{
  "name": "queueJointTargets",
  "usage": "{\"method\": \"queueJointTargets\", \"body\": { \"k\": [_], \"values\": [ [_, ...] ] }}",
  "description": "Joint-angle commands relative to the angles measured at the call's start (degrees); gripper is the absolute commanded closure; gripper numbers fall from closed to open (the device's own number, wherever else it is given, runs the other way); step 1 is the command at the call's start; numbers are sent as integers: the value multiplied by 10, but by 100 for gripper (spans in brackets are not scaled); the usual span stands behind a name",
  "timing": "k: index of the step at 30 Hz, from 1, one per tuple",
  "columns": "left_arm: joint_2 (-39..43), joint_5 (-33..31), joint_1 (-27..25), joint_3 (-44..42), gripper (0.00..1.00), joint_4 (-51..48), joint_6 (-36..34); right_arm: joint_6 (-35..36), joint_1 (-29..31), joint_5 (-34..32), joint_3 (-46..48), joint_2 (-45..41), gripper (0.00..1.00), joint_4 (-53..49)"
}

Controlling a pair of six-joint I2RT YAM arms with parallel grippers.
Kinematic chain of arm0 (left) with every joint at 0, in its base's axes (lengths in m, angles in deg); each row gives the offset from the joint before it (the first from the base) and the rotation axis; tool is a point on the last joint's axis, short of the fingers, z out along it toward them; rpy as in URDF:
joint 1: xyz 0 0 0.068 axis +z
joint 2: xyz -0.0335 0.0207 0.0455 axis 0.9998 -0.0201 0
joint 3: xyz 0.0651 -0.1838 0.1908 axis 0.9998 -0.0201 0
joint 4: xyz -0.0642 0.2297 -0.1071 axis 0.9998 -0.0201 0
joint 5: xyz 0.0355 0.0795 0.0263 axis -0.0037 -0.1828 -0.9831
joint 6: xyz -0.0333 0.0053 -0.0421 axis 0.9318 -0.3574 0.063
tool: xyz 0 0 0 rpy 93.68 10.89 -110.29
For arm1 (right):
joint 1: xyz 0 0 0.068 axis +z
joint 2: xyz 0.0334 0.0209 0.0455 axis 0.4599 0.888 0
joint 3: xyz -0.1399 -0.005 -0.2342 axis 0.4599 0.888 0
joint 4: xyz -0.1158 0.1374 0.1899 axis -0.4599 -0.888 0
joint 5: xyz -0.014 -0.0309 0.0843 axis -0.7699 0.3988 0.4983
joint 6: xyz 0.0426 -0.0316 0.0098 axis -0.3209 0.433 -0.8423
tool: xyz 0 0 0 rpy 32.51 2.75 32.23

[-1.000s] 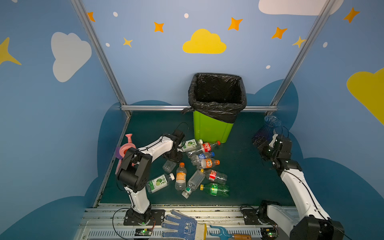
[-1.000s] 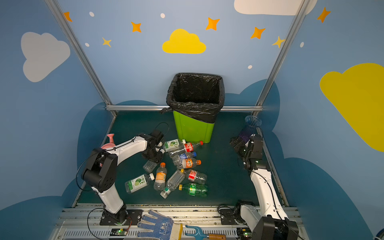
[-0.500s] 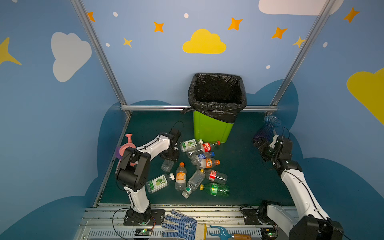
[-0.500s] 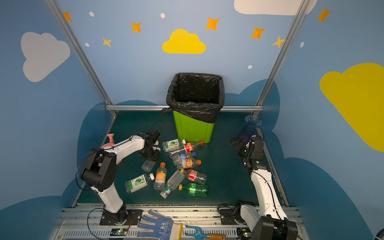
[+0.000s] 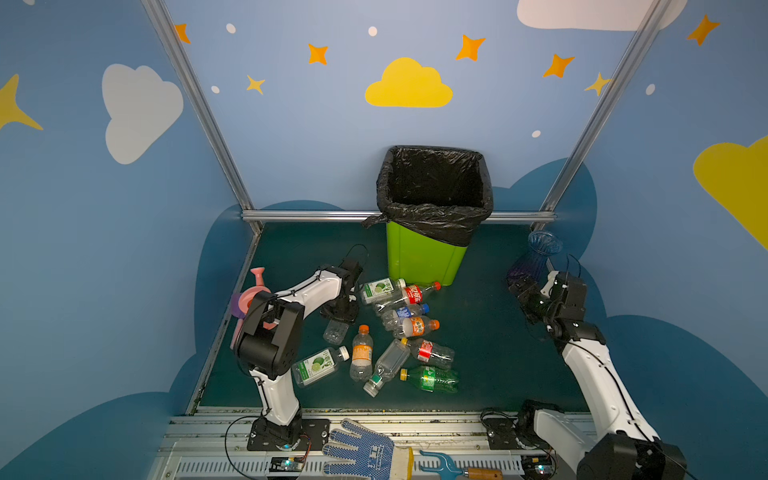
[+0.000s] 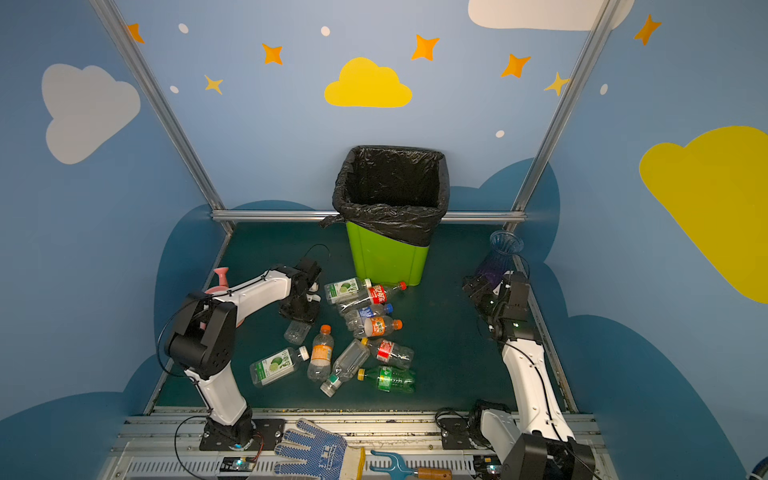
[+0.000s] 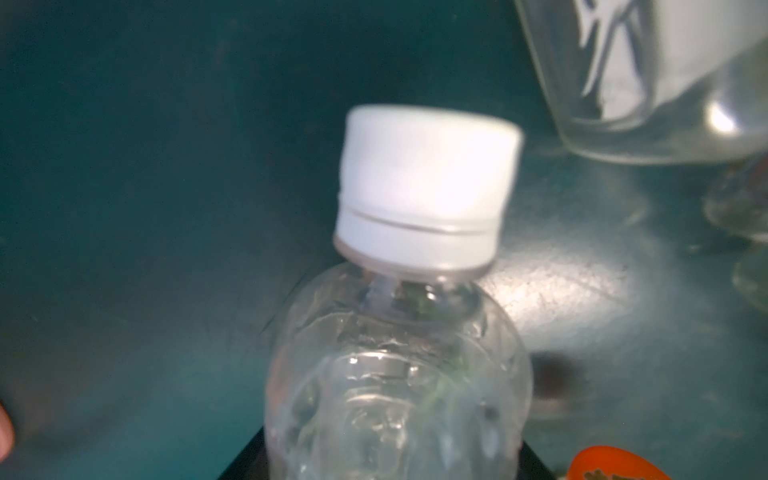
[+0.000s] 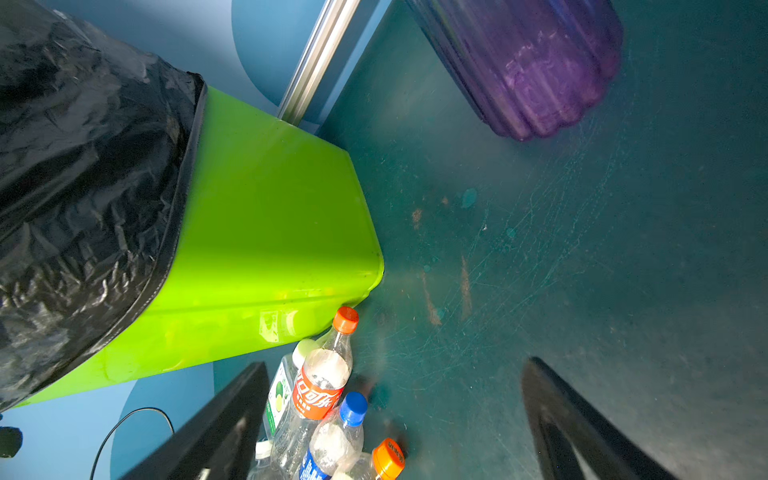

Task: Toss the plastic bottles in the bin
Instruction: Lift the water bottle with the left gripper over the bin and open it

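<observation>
Ten bottles (image 5: pixel 415 326) counted on the floor, all lying down. None shows in the bin, so I judge the job barely begun. Left gripper (image 5: pixel 340 319) is down at floor level, jaws astride a clear white-cap bottle (image 7: pixel 399 374). The wrist view shows that bottle's shoulder filling the gap between the dark jaw bases, but I cannot tell whether they pinch it. It lies at the left edge of the cluster, apart from the bin. Right gripper (image 8: pixel 397 365) has its jaws spread wide with nothing between them, above bare floor to the right of the cluster. Bin (image 5: pixel 424 262) stands at back centre with a black bag over its rim. Inside, only dark liner shows; the bottom is hidden. Nearest it is a cola bottle (image 5: pixel 411 294), its cap almost at the bin's foot. Left to do, as I read it: all ten. In the way: the rim stands high above the floor, so each bottle needs a tall lift, and a lime-label bottle (image 5: pixel 380 289) just beside the left gripper could get nudged. Not for the bin: purple vase (image 5: pixel 536 259) just behind the right gripper, pink watering can (image 5: pixel 253 291) behind the left arm, glove (image 5: pixel 361 451) and small rake (image 5: pixel 444 465) on the front rail.
</observation>
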Motion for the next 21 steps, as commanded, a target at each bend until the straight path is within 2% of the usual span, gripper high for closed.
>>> {"method": "queueJointTargets", "body": {
  "k": [1, 3, 8, 14, 17, 21],
  "values": [
    [10, 36, 13, 9, 48, 10, 5, 0, -6, 4, 8, -11, 6, -1],
    [33, 50, 25, 7, 54, 23, 13, 0, -9, 4, 8, -12, 7, -3],
    [113, 62, 59, 23, 57, 43, 22, -1, -14, 8, 9, -9, 7, 1],
    [223, 55, 124, 146, 56, 84, 18, -7, -19, 15, 7, -8, 7, 10],
    [270, 78, 170, 212, 56, 156, 36, -5, -25, 15, 7, -17, 7, 7],
    [310, 114, 192, 236, 52, 337, 97, -2, -36, 14, 13, -38, 7, -2]
  ]
}}
